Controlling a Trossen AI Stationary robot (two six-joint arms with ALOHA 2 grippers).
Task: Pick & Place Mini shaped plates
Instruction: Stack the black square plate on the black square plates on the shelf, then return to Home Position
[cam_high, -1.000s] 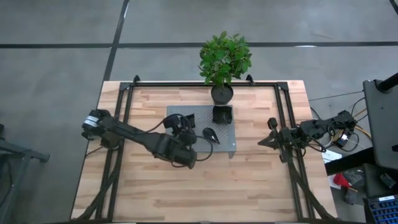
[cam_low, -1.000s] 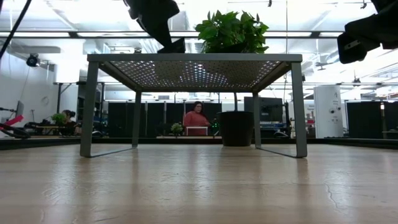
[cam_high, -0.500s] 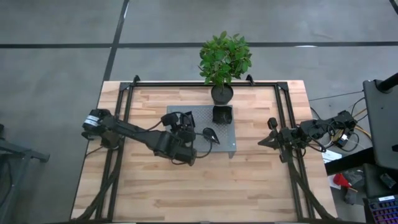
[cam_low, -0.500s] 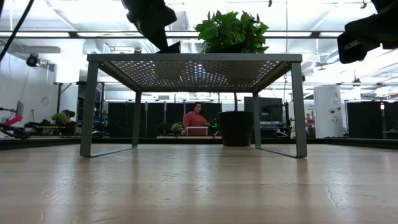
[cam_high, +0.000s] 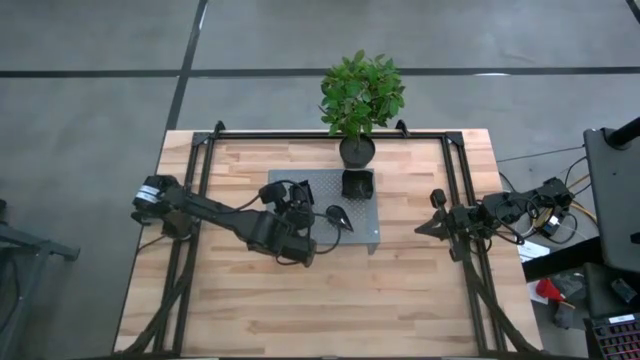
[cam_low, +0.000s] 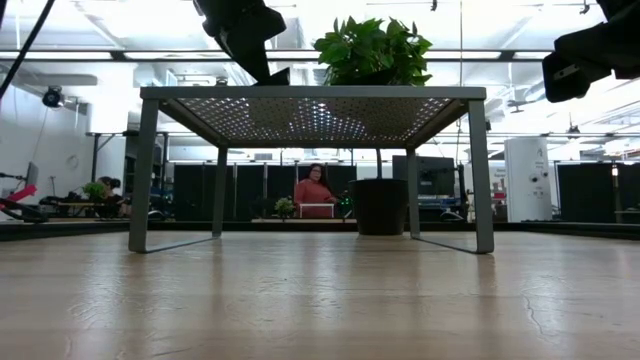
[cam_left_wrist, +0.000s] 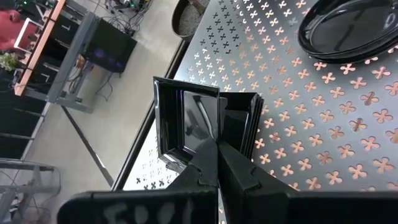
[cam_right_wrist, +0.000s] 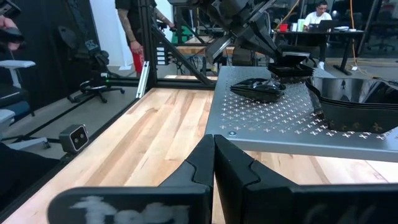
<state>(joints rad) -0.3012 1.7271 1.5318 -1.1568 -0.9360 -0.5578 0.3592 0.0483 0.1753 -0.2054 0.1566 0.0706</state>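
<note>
A grey perforated platform (cam_high: 322, 232) stands mid-table and carries the mini shaped plates. These are a stack of square ones (cam_left_wrist: 247, 121), a teardrop stack (cam_high: 338, 217) and a rounded-square stack (cam_high: 357, 184). My left gripper (cam_left_wrist: 215, 158) hangs over the platform's left part (cam_high: 297, 212), shut on the top square plate (cam_left_wrist: 186, 115). That plate is tilted against the square stack. My right gripper (cam_right_wrist: 213, 152) waits shut at the table's right side (cam_high: 422, 228), pointing level at the platform. My left gripper pinches the top square plate by its rim (cam_left_wrist: 200, 144), on the edge nearest the fingers. The fingers slant down from the table's left near side. The plate is tilted with its hollow toward the wrist camera and overlaps the stack; I cannot tell whether its lower edge rests there.
A potted plant (cam_high: 358, 148) stands just behind the platform's far edge. Black frame rails (cam_high: 203, 190) run along the table's left, right and far sides. Bare wood lies in front of the platform (cam_high: 320, 300). A person in red (cam_low: 315, 192) sits in the room beyond.
</note>
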